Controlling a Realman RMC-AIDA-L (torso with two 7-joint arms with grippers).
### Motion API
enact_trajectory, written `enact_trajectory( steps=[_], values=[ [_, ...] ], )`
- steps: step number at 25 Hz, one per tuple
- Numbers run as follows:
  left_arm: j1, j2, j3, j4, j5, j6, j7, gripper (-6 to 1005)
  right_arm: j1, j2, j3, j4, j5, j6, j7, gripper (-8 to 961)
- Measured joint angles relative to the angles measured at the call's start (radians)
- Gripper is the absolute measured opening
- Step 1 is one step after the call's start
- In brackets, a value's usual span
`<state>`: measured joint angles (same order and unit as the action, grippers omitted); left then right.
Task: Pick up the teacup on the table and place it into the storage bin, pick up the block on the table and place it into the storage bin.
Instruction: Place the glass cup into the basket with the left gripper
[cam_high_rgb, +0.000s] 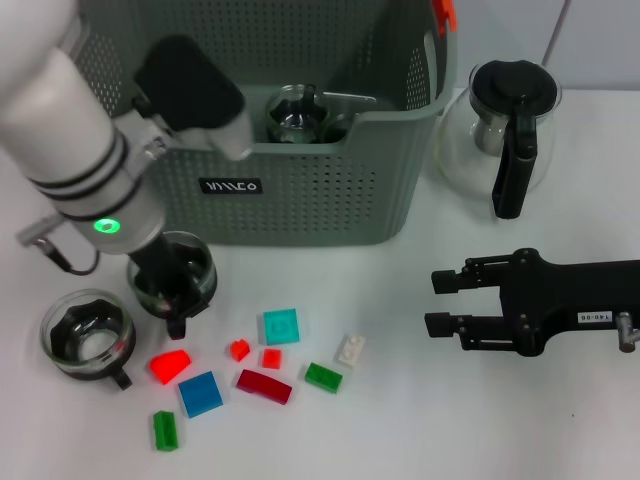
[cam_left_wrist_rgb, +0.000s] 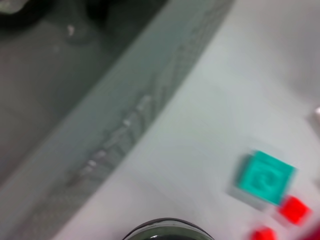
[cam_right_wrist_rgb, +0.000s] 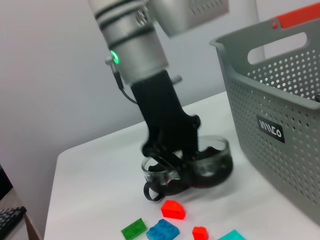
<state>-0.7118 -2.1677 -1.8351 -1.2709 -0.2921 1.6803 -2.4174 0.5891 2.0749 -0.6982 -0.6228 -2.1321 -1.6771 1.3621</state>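
Left gripper (cam_high_rgb: 172, 285) clamped on teacup (cam_high_rgb: 195, 275), fingertips hidden, right gripper (cam_high_rgb: 437, 302) apart, idle.

- The big grey plastic basket with holes in its walls (cam_high_rgb: 330, 190) has a small black label (cam_high_rgb: 231, 186) with white letters — too blurry to spell out.
- The black right gripper arm (cam_high_rgb: 560, 305) has a small white sticker (cam_high_rgb: 583, 317) — it looks like "148-06".

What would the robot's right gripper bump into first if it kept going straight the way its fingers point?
Probably the small white block, lying just ahead of the right gripper toward the robot's left. The gripper's height is unclear, so it may pass over it. Next come the teal block and the teacup at the left gripper.
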Motion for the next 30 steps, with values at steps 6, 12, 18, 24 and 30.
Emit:
enact_trajectory(
  steps=[6, 12, 18, 24, 30],
  values=[
    [0.018, 0.001, -0.177, -0.193, -0.032, 0.240, 0.127, 37, 0.000, -0.001, 0.000, 0.000, 0.000, -0.006, 0.000, 593],
    [0.022, 0.017, -0.341, -0.253, -0.088, 0.333, 0.226, 37, 0.002, -0.001, 0.000, 0.002, 0.000, -0.006, 0.000, 593],
    [0.020, 0.051, -0.515, -0.220, -0.182, 0.359, 0.358, 36, 0.004, -0.002, 0.000, 0.002, 0.000, -0.006, 0.009, 593],
    [0.033, 0.078, -0.676, -0.150, -0.312, 0.370, 0.529, 37, 0.005, -0.004, 0.000, 0.002, 0.000, -0.006, 0.019, 593],
    [0.026, 0.094, -0.750, -0.105, -0.393, 0.367, 0.591, 37, 0.006, -0.004, 0.000, 0.000, 0.000, -0.019, 0.023, 593]
  ],
)
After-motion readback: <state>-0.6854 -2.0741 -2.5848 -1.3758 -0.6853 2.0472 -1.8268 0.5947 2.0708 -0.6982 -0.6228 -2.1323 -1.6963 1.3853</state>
